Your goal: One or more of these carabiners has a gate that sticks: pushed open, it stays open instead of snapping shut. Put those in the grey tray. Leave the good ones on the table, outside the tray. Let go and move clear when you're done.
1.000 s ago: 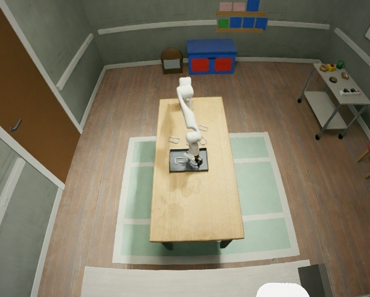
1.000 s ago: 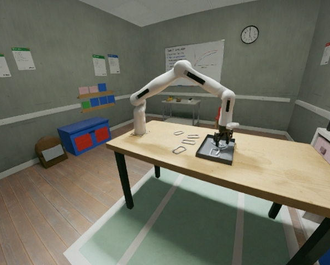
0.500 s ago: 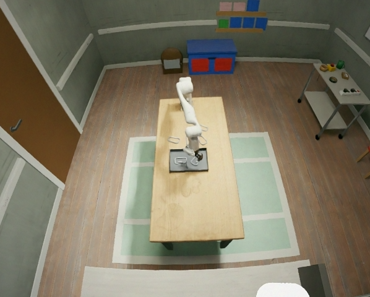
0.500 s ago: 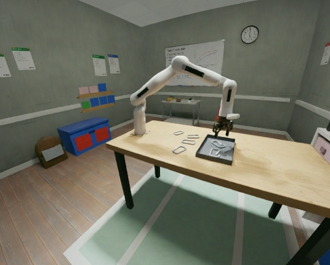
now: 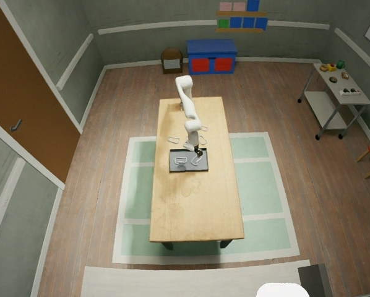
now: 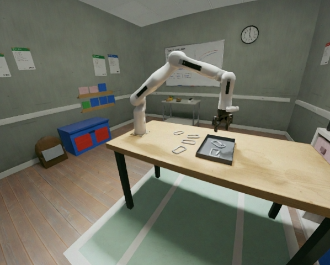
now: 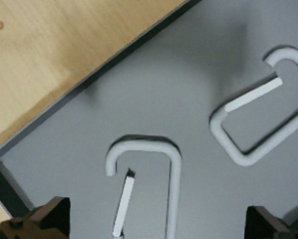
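Before you, item by item:

Counter (image 5: 195,204) (image 6: 262,159), one, pale wood, bearing the grey tray and all the carabiners.

Grey tray (image 5: 189,170) (image 6: 213,159) (image 7: 158,90), one, flat-bottomed, low dark rim, lying on your counter.

Carabiners inside the tray, two. First, the carabiner below your gripper (image 5: 196,164) (image 6: 216,142) (image 7: 175,199): lying on the tray floor, its gate angled inward, the gate's free end apart from the hooked end of the frame. Second, the other tray carabiner (image 5: 174,161) (image 6: 211,152) (image 7: 255,160): also on the tray floor, well apart from the first, its gate likewise standing away from the hook.

Carabiners outside the tray, four, lying on the counter between the tray and the arm's base; you see all of them in the exterior view. Whether their gates are shut, you cannot tell at this size.

Gripper (image 5: 198,154) (image 6: 221,130) (image 7: 157,222), one, at the end of your white arm (image 5: 188,107) (image 6: 156,79): fingers wide apart, nothing between them, pointing down above the tray and clear of both carabiners in it.
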Robot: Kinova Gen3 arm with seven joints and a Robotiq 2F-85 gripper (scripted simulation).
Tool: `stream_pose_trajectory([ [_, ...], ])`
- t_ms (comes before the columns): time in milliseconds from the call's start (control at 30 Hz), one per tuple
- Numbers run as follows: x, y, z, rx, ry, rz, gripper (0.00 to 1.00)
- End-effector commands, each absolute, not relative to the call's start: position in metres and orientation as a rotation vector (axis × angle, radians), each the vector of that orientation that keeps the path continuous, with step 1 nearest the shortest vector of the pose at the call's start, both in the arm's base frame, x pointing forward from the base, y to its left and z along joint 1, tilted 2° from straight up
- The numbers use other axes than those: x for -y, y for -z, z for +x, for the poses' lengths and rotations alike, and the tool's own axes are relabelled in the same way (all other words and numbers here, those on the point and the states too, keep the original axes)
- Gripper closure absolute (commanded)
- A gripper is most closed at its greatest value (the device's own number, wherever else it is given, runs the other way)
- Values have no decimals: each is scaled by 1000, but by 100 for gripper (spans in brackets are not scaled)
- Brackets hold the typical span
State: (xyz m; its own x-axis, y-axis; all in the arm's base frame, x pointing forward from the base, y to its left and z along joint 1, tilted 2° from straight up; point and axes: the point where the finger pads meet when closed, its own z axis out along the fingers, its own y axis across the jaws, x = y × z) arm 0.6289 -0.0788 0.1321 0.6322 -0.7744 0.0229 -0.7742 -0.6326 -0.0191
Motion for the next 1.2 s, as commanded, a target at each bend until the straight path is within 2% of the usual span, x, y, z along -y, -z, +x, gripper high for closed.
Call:
stream_pose_trajectory([
  [0, 76, -167, 569, -1342, 74, -2826, 0],
  [67, 75, -173, 557, -1342, 74, -2826, 0],
  [300, 75, -173, 557, -1342, 74, -2826, 0],
  [333, 68, -187, 499, -1343, 31, -2835, 0],
  [533, 67, -197, 480, -1343, 31, -2835, 0],
  [867, 67, -197, 480, -1343, 31, -2835, 0],
  [900, 62, -225, 419, -1341, 1, -2840, 0],
  [1167, 60, -237, 396, -1341, 1, -2840, 0],
])
